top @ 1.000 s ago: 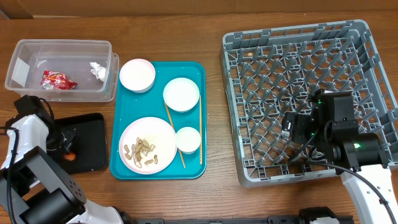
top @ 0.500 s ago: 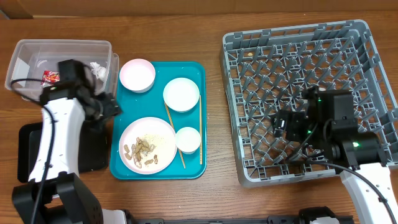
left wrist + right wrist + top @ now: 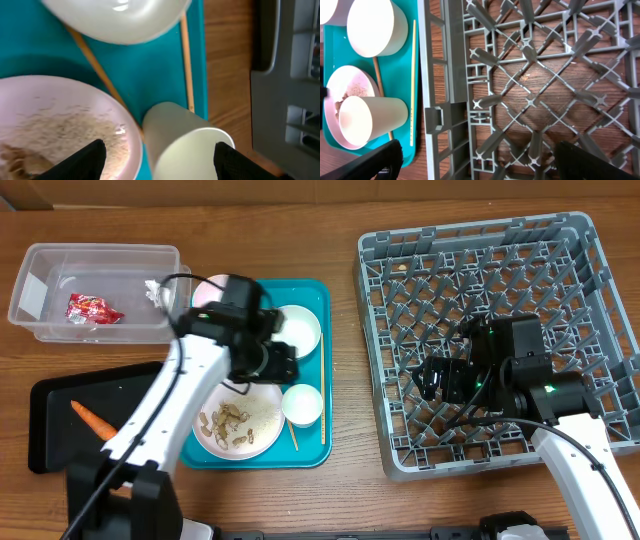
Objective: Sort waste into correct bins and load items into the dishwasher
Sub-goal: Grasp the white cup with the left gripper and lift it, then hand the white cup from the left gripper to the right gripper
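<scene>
My left gripper [image 3: 275,363] is open over the teal tray, its jaws near a small white cup [image 3: 185,145] without gripping it; the cup also shows in the overhead view [image 3: 302,404]. The white plate [image 3: 240,418] holds peanut shells and rice crumbs. A white bowl [image 3: 293,330] lies behind it, and another bowl [image 3: 212,288] is partly hidden by my arm. Two chopsticks [image 3: 322,395] lie on the tray. The carrot [image 3: 92,420] lies on the black tray [image 3: 60,395]. The clear tub [image 3: 95,278] holds the red wrapper [image 3: 95,308] and white paper [image 3: 152,288]. My right gripper [image 3: 432,377] is open and empty over the grey dish rack [image 3: 490,280].
The teal tray [image 3: 312,450] sits between the black tray and the rack. In the right wrist view the rack's left wall [image 3: 437,75] stands close to the teal tray's edge, with the cup [image 3: 370,120] and a chopstick [image 3: 412,80] just beyond it.
My left arm has swung from the black tray, past the clear tub, to over the teal tray, leaving the carrot on the black tray. My right gripper has moved left across the rack.
</scene>
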`<action>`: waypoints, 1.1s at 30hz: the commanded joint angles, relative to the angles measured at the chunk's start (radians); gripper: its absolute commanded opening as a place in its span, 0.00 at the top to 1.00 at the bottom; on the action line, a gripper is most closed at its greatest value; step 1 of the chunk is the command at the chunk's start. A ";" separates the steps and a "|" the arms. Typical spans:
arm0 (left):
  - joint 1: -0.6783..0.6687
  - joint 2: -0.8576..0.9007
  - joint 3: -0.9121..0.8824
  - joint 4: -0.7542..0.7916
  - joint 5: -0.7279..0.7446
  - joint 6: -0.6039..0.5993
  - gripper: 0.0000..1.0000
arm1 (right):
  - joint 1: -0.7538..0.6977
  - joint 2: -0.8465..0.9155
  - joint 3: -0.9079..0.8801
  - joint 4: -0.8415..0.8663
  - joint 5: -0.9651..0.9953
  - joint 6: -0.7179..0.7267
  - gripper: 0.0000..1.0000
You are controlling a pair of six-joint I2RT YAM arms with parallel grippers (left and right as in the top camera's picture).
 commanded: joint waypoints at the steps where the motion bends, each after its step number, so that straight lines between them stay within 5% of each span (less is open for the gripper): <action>1: -0.055 0.058 0.008 -0.015 -0.021 0.008 0.31 | 0.003 -0.005 0.024 0.004 0.016 0.000 0.00; 7: -0.081 0.121 0.006 -0.045 -0.051 0.008 0.53 | 0.003 -0.005 0.024 0.003 0.017 0.000 0.00; 11: -0.078 0.123 0.013 -0.040 -0.085 0.008 0.94 | 0.003 -0.005 0.024 0.003 0.017 0.000 0.00; 12: -0.075 0.122 0.022 -0.038 -0.085 0.007 0.96 | 0.003 -0.005 0.024 0.003 0.017 0.000 0.00; 18: -0.034 0.122 0.183 -0.072 0.045 0.021 0.96 | 0.000 -0.010 0.029 0.004 0.037 0.000 0.00; 22: 0.037 0.123 0.274 0.011 0.550 0.083 0.96 | -0.080 -0.010 0.073 0.036 0.061 0.000 0.00; 24: 0.048 0.126 0.274 0.079 0.722 0.083 0.96 | -0.138 -0.010 0.079 0.085 -0.074 -0.013 0.00; 26: 0.047 0.134 0.274 0.157 0.916 0.071 0.96 | -0.229 0.007 0.079 0.148 -0.582 -0.215 0.00; 29: 0.041 0.143 0.274 0.167 0.930 0.022 0.96 | -0.242 0.034 0.079 0.166 -0.942 -0.343 0.00; 33: 0.008 0.171 0.274 0.221 1.040 -0.023 0.96 | -0.211 0.075 0.079 0.193 -0.977 -0.356 0.00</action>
